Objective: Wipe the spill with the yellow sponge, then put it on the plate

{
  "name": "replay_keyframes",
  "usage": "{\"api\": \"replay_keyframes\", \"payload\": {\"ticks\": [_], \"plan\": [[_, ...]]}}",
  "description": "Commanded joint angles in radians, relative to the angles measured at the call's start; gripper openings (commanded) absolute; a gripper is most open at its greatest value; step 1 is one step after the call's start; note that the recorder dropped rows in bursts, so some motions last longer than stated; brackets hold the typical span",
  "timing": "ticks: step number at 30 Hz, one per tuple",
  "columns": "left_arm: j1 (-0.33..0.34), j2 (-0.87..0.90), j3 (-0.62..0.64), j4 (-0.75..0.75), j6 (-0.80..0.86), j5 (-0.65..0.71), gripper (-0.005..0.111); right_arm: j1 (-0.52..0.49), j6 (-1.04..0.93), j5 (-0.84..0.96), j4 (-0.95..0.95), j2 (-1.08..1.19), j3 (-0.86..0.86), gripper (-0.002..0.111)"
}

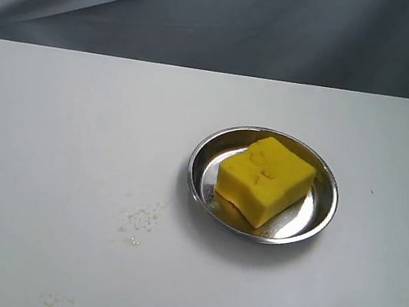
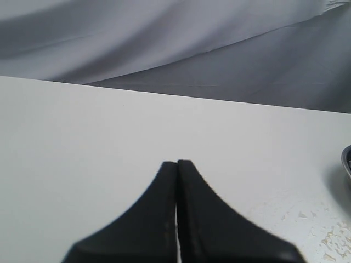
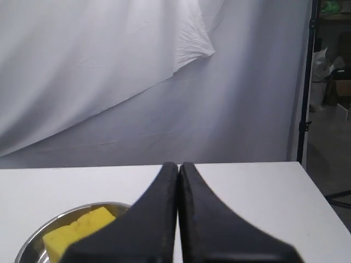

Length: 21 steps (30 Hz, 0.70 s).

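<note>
Left pincer (image 2: 176, 163): black tips pressed together, nothing between them, white surface (image 2: 82, 137) showing beyond.
Spill (image 1: 142, 219): pale flecks and one tiny amber bead, lower centre-left of the exterior frame.
Plate (image 1: 195, 172): shiny steel, right of centre, flat on the surface, the flecks just to its left.
Yellow sponge (image 1: 265, 180): lying inside the plate, turned corner-on, its lower edge mirrored in the metal.
Right pincer (image 3: 179, 164): tips together, empty, plate and sponge in sight beyond them.
</note>
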Motion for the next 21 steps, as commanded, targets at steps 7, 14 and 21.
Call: {"api": "replay_keyframes", "payload": {"ticks": [7,14,21], "plan": [[0.004,-0.002,0.005,-0.006,-0.001,-0.012,0.0,-0.01,-0.002,-0.503,-0.015,-0.004,0.341,0.0],[0.004,-0.002,0.005,-0.006,-0.001,-0.012,0.0,-0.01,0.0,-0.45,-0.006,-0.004,0.496,0.0],[0.004,-0.002,0.005,-0.006,-0.001,-0.012,0.0,-0.01,-0.002,-0.432,-0.006,-0.004,0.496,0.0]]}}
